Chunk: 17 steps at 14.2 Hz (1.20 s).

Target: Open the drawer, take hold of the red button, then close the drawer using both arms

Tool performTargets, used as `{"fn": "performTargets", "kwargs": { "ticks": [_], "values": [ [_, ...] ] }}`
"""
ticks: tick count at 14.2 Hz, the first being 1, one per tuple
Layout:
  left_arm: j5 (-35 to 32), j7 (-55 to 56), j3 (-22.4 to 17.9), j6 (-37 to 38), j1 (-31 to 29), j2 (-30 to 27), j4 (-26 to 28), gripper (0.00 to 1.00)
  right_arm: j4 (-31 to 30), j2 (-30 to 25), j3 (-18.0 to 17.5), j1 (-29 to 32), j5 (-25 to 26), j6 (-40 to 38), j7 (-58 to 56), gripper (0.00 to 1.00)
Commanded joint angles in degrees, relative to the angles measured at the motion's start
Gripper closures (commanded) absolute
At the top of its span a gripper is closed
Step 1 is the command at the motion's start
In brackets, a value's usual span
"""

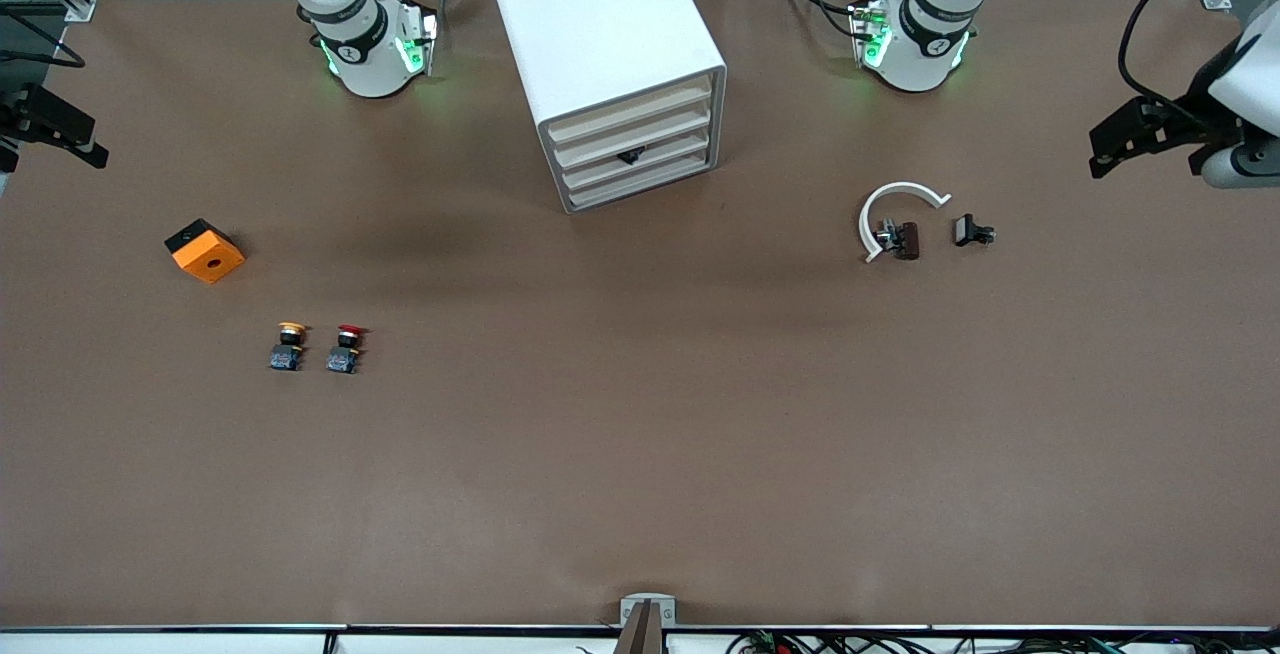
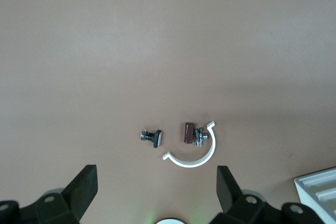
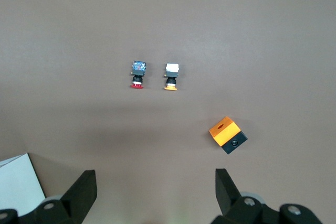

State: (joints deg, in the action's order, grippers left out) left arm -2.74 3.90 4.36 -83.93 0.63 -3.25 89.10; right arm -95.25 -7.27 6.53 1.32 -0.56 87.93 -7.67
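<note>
The red-capped button (image 1: 345, 347) lies on the table toward the right arm's end, beside an alike orange-yellow-capped button (image 1: 289, 345). It also shows in the right wrist view (image 3: 137, 74). The white drawer cabinet (image 1: 610, 64) stands between the arm bases with all its drawers shut. A small black handle (image 1: 630, 156) sits on one drawer front. My right gripper (image 3: 155, 178) is open and empty, held high at the right arm's end of the table (image 1: 90, 149). My left gripper (image 2: 156, 177) is open and empty, held high at the left arm's end (image 1: 1105, 149).
An orange square block (image 1: 205, 250) with a hole lies farther from the camera than the buttons. A white arc piece (image 1: 895, 209) with a small brown part (image 1: 905, 240) and a black part (image 1: 970, 231) lie toward the left arm's end.
</note>
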Motion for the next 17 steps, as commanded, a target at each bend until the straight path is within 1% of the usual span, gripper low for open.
{"fn": "performTargets", "kwargs": {
  "ticks": [1, 11, 14, 17],
  "values": [
    [3.35, -2.57, -3.82, -1.50, 1.22, -3.16, 3.63, 0.00, -1.52, -1.69, -0.81, 0.88, -0.85, -0.04, 5.19, 0.00],
    [2.57, -2.40, -3.39, -0.97, 1.13, -2.46, 2.57, 0.00, -1.87, -2.40, -1.43, -0.35, -0.85, -0.04, 7.05, 0.00],
    [1.26, -2.23, -3.31, -0.97, 1.39, -0.36, -0.50, 0.00, -1.87, -2.40, -1.43, -0.44, -0.85, -0.04, 7.05, 0.00],
    [1.34, -2.31, -3.31, -0.80, 1.22, -0.35, -0.42, 0.00, -1.87, -2.40, -1.43, -0.44, -0.85, -0.04, 6.97, 0.00]
  ]
}}
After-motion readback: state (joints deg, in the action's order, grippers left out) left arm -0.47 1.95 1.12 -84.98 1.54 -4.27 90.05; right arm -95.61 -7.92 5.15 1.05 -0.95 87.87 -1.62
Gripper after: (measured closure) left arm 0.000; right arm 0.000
